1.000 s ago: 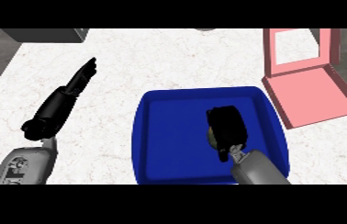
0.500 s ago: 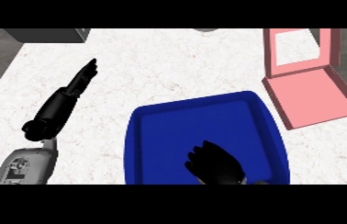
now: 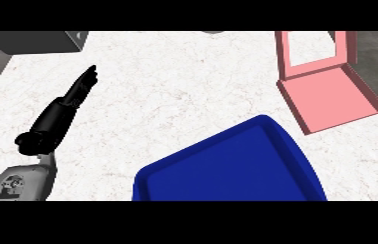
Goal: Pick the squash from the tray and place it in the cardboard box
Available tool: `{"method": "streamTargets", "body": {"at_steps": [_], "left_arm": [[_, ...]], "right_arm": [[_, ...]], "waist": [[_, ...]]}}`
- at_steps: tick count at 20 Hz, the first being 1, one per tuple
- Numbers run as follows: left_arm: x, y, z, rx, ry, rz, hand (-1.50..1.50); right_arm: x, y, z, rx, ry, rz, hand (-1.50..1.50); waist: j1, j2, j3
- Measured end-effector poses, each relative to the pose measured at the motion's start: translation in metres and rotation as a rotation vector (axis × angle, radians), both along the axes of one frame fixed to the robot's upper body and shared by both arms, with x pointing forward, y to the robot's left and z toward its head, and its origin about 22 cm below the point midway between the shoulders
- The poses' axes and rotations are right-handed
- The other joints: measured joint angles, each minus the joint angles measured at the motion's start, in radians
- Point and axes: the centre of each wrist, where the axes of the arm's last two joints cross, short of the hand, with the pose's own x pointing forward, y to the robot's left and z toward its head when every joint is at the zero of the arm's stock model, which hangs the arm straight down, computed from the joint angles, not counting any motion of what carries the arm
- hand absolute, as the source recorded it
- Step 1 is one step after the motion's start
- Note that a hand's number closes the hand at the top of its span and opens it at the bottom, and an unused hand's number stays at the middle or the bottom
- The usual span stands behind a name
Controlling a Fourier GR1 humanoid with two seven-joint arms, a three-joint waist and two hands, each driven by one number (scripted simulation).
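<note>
Tilted since earlier, the blue plastic tray (image 3: pixel 236 170) sits lower right; right hand gone from view.
Left hand (image 3: pixel 74 93) rests straight-fingered at left; pink cardboard box (image 3: pixel 325 95) upper right.

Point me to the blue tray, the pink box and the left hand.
blue tray (image 3: pixel 236 170), head view, bare floor.
pink box (image 3: pixel 328 95), head view, open flap.
left hand (image 3: pixel 74 95), head view, straight fingers.

Blue tray (image 3: pixel 236 168): sat at the counter's near edge, right of middle, turned askew with one rounded corner pointing away toward the far right; raised rim all round, floor bare where visible, near part cut off by the view. Pink box (image 3: pixel 325 95): lay at the counter's right edge, beyond the tray and apart from it, open, flap standing up behind. Squash: not visible anywhere.
</note>
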Motion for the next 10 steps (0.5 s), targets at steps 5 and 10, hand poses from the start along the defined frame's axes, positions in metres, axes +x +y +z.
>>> {"method": "streamTargets", "body": {"at_steps": [5, 10], "left_arm": [[-0.003, -0.002, 0.001, 0.0, -0.011, 0.011, 0.0], [-0.006, 0.0, 0.001, 0.007, -0.012, 0.004, 0.0]], "right_arm": [[0.005, -0.048, 0.037, 0.155, 0.018, -0.054, 1.5], [0.023, -0.093, 0.062, 0.309, 0.099, -0.255, 1.5]], "waist": [[-0.011, 0.005, 0.0], [-0.001, 0.01, -0.001]]}}
